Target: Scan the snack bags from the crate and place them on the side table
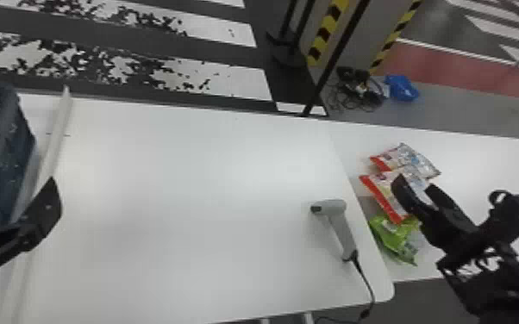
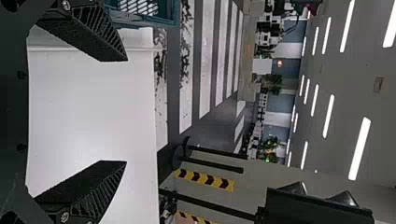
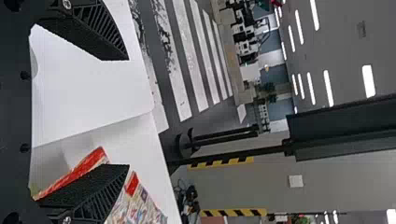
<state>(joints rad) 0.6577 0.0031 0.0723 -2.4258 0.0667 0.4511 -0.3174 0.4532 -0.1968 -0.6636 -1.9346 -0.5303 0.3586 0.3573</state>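
Three crinkled snack bags [image 1: 409, 159] lie on the smooth, white side bench [image 1: 483, 159] near my spread right end effector [image 1: 416, 184]. My left end effector [image 1: 15, 179], also spread, is by the latticed crate [image 1: 6, 159]; beyond lies scuffed, striped floor [image 1: 228, 82].

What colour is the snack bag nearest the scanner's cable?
Green, seen best in the head view.

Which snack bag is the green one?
The snack bag closest to the robot on the side table; the other two bags are white with red edges.
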